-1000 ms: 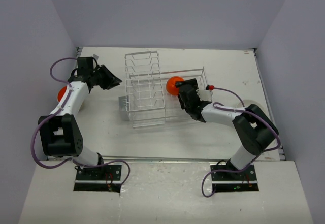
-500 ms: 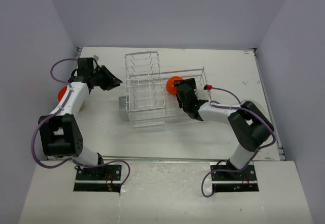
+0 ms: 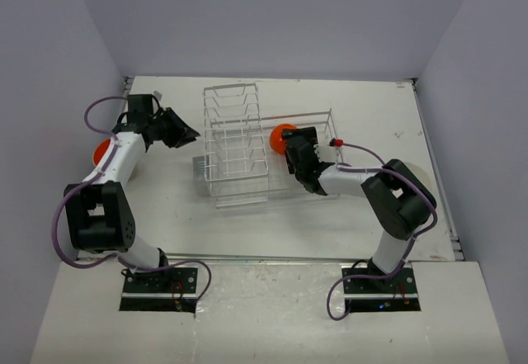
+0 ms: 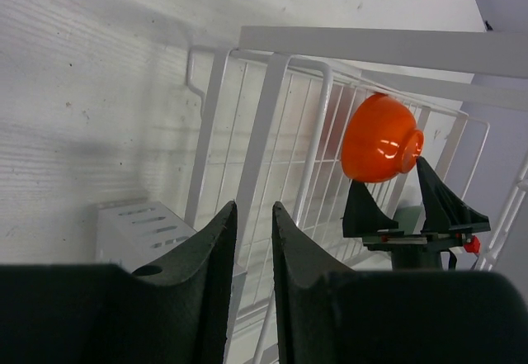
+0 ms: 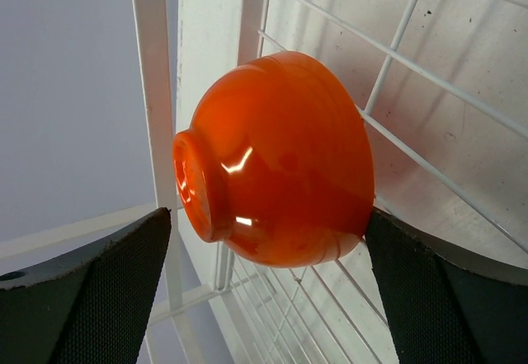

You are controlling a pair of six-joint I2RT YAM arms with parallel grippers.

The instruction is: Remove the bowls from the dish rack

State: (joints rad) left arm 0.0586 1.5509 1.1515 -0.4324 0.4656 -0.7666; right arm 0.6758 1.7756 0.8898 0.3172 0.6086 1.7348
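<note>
Orange glossy round bowl point(image 5: 272, 166) is resting in the white wire dish rack point(image 3: 235, 145); right gripper point(image 5: 264, 224) is straddling it, jaws wide, likely needing closing, then lifting; left gripper point(image 4: 254, 215), at 9 o'clock, is hovering slightly parted, empty.

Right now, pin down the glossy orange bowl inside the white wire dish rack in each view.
Top external: glossy orange bowl at centre, in the white wire dish rack, right part.
Left wrist: upper right, behind the wires.
Right wrist: centre, between the open right jaws.
Shared landmark: the rack's white wires around it.
</note>
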